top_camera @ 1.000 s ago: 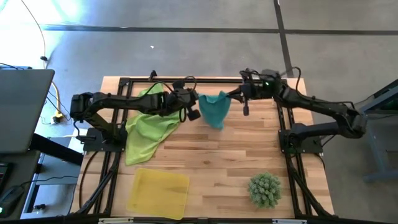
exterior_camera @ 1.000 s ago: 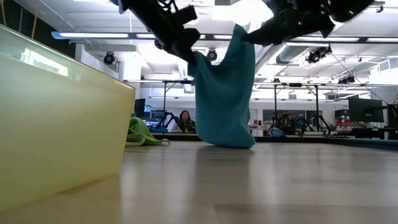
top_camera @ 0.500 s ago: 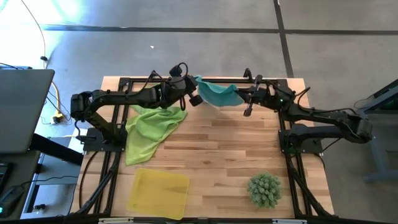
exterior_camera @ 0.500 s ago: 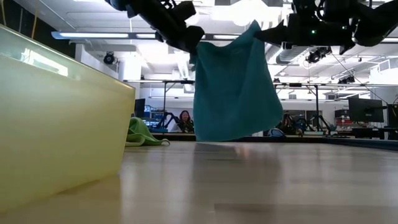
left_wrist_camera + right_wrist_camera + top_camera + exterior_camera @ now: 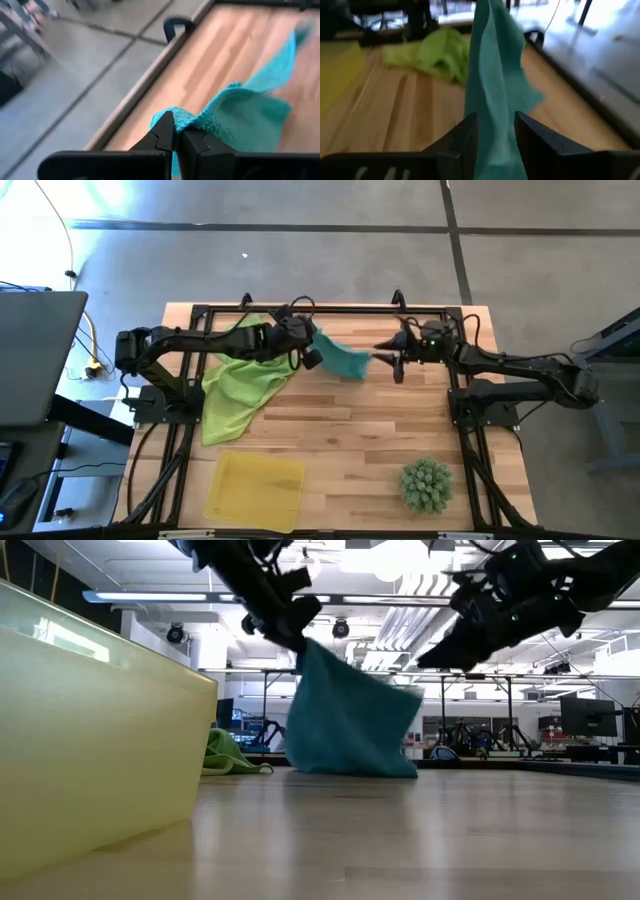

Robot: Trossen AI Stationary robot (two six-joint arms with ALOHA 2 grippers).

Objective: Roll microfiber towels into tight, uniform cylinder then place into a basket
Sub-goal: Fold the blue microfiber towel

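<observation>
Teal towel sits at the far middle of the wooden table, one corner lifted, the rest draped down so its lower edge touches the tabletop in the low view. Left gripper is clamped tight on that raised corner; the left wrist view shows both fingers pressed together with teal cloth bunched between them. Towel slopes down and to the right from that pinch.

Right gripper hovers just right of the towel, at the far side. Its fingers stand partly apart in the right wrist view, with the teal cloth hanging in the gap between them. Cannot tell whether the pads touch the cloth. In the low view the right gripper is above and to the right of the towel's edge, seemingly clear of it.

Green towel lies crumpled and spread on the far left of the table, partly under the left arm.

Basket, the shallow yellow tray, sits at the near left, well apart from both towels, nothing in it. Its wall fills the left of the low view.

A spiky green ball-like object rests at the near right.

A laptop stands off the table to the left.
</observation>
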